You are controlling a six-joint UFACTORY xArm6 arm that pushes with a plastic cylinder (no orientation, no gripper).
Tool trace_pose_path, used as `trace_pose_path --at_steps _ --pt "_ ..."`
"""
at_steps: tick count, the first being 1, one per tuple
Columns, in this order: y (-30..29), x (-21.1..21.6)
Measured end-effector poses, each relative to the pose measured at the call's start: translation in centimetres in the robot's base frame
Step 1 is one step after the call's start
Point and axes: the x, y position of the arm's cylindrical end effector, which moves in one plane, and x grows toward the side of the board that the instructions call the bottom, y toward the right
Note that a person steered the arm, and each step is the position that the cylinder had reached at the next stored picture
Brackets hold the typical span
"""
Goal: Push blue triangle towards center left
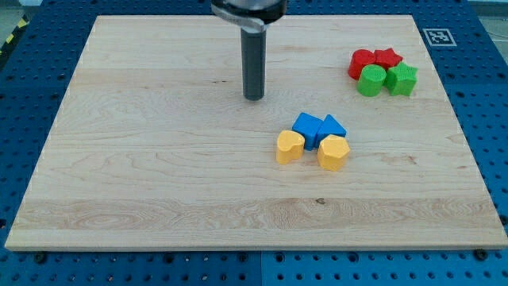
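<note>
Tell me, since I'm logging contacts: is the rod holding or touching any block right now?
Nothing is held. My tip rests on bare board, apart from the blue triangle, up and toward the view's left of it.

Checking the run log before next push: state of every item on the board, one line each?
my tip: on the board, apart from all blocks, up-left of the blue pair.
blue triangle: touching the blue cube and the right yellow block.
blue cube: beside the left yellow block.
left yellow block: resting flat.
right yellow block: resting flat.
red blocks: clustered at the view's top right.
green blocks: against the red ones.
</note>
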Motion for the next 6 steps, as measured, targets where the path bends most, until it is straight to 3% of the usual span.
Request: trace_pose_path --at_steps 2,3,4,6 --pt "11.4 0.8" --pt "17.0 4.3" --pt "18.1 8.5" --pt "10.1 9.7"
